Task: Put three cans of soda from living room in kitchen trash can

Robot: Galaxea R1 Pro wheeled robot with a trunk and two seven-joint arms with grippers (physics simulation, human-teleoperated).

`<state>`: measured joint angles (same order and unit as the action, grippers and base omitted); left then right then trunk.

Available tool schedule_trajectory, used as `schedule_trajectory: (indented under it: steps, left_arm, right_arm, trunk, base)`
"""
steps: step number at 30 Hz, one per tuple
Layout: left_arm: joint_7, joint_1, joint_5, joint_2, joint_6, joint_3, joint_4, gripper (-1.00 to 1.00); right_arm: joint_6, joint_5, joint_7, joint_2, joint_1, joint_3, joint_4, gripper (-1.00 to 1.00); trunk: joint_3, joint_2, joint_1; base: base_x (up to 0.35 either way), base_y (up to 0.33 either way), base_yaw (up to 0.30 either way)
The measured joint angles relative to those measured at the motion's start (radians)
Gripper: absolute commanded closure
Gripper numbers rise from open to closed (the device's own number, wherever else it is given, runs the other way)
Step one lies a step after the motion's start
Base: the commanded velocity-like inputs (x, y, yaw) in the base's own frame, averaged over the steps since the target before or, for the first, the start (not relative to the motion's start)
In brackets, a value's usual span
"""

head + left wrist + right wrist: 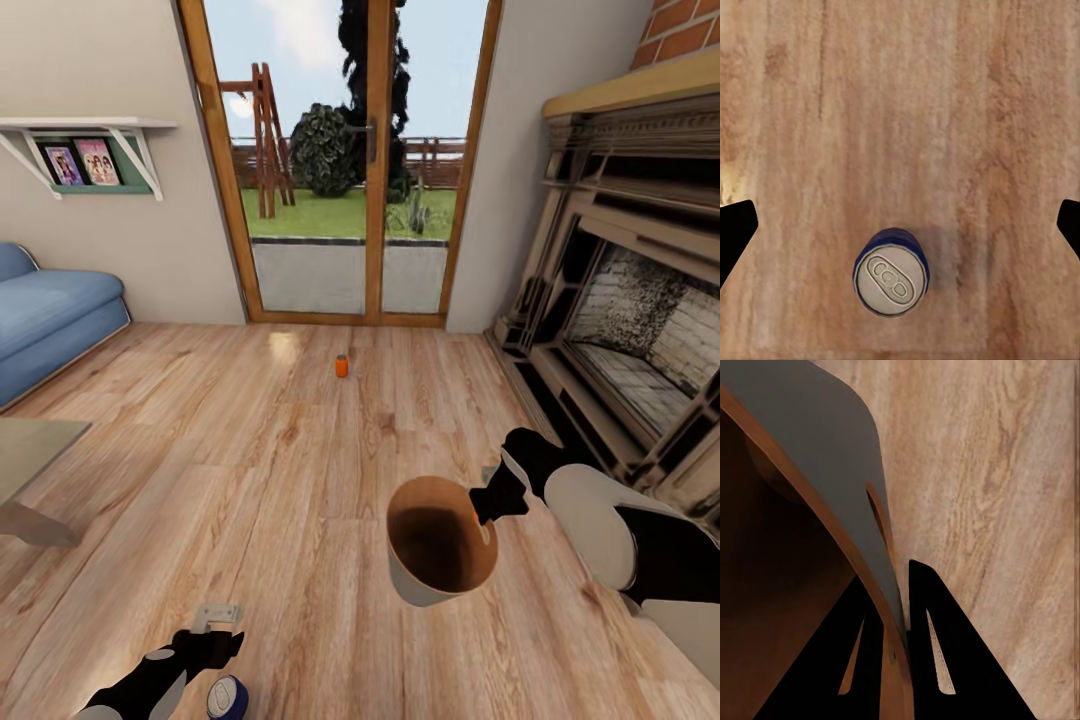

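right gripper (487,506) clamped on the rim of the round grey bucket with brown wood inside (420,585), one finger inside the wall, one outside, bucket off the warm wood plank floor (300,470). left gripper (215,640) with fingers apart, above the upright dark blue soda can with silvery top (892,272), not touching it. small orange soda can (342,366) stands far off near the wood-framed glass doors (345,160). blue sofa (45,315) at left, brick fireplace (620,300) at right.

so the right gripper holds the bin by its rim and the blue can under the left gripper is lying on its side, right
Not quite. The right gripper does hold the bin by its rim, but the blue can stands upright on the wood floor: the left wrist view looks straight down on its silvery top.
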<state>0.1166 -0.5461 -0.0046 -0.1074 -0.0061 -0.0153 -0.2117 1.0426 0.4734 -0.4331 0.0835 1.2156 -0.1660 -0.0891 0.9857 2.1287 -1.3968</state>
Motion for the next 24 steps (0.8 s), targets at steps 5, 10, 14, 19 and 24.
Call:
schedule_trajectory:
  steps: [5, 10, 14, 19, 24]
  left_arm:
    - [-0.002, 0.000, 0.000, 0.004, 0.000, -0.003, 0.000, -1.00]
    - [-0.003, 0.000, 0.000, 0.004, 0.000, -0.003, 0.000, -1.00]
    - [-0.004, 0.000, 0.000, 0.005, 0.000, -0.003, 0.000, -1.00]
    - [-0.004, 0.000, 0.000, 0.005, 0.000, -0.003, 0.000, -1.00]
    - [-0.005, 0.000, 0.000, 0.005, 0.000, -0.003, 0.000, -1.00]
  right_arm:
    - [-0.001, 0.004, 0.000, 0.000, 0.009, 0.004, 0.001, 1.00]
    - [0.001, -0.005, -0.001, 0.002, 0.011, -0.003, 0.001, 1.00]
    - [-0.001, 0.008, 0.001, 0.003, 0.011, 0.006, 0.002, 1.00]
    - [0.000, 0.000, 0.000, 0.002, 0.020, 0.001, 0.008, 1.00]
    - [0.001, -0.004, 0.000, 0.002, 0.031, 0.000, 0.018, 1.00]
  trunk:
    - [0.018, 0.035, -0.019]
    - [0.040, 0.070, -0.038]
    - [0.059, 0.098, -0.054]
    - [0.070, 0.105, -0.058]
    - [0.076, 0.105, -0.058]
  base:
    - [0.000, 0.000, 0.000]
    - [0.000, 0.000, 0.000]
    - [0.000, 0.000, 0.000]
    - [0.000, 0.000, 0.000]
    - [0.000, 0.000, 0.000]
